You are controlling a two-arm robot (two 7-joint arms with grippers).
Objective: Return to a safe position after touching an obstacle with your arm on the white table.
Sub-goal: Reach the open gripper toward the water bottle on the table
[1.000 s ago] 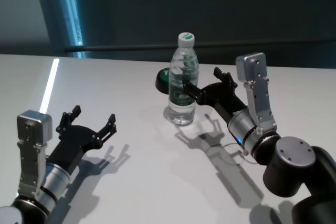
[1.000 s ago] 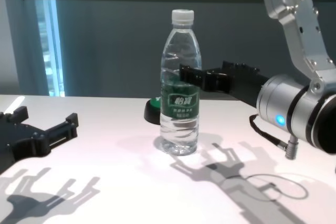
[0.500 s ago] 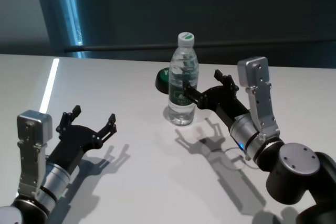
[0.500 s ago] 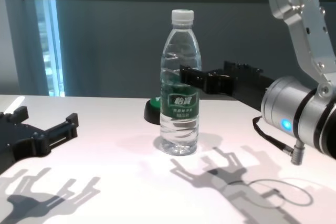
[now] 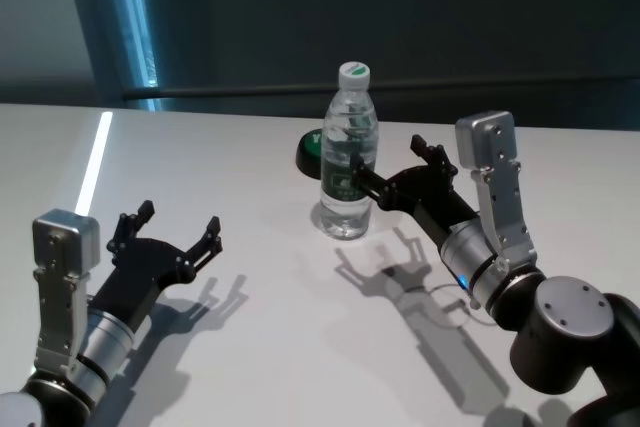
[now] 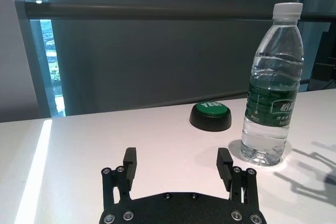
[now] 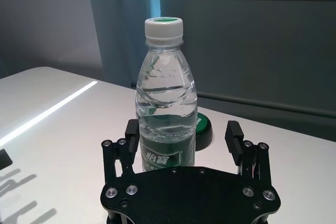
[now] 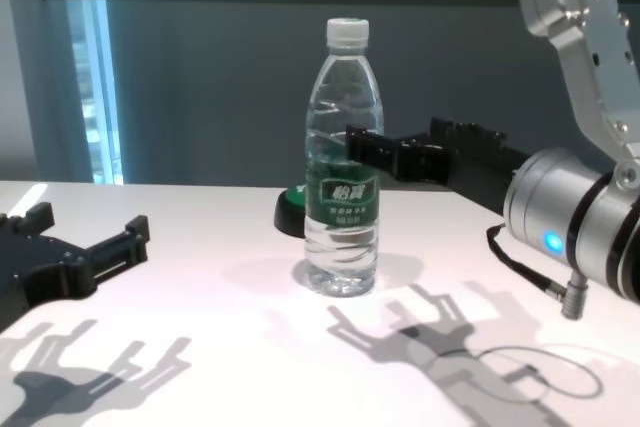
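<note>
Right arm has backed off a bit compared with 1 second ago: in the head view the silver elbow and forearm sit lower and further toward my right, and the right tool (image 5: pixel 398 169) has slid slightly away from the tall clear plastic water bottle with the white screw cap and dark green label (image 5: pixel 348 152). Bottle hasn't budged as far as I can see, it's upright in the same spot on the plain white desk (image 5: pixel 250 327).

From the chest view the right tool (image 8: pixel 420 150) is spread wide, nothing in it, hanging above the desk (image 8: pixel 200 347) at about label height on the bottle (image 8: pixel 342 157). Its nearer finger (image 8: pixel 362 144) overlaps the bottle's edge from this angle, and I can't tell if it's actually touching or just in front or behind. The right wrist view shows the bottle (image 7: pixel 166 98) standing ahead of the tool (image 7: pixel 184 137), lined up closer to 1 finger than to the other.

Left arm is parked low on my left side, left tool (image 5: pixel 165 235) released and spread, holding nothing, well apart from the bottle. Its wrist view has both fingers (image 6: pixel 130 162) wide with bare desk (image 6: pixel 79 145) between them, bottle (image 6: pixel 272 87) off to one side.

Just behind the bottle sits a low round black object with a green top (image 6: pixel 210 115), near it but apart.
</note>
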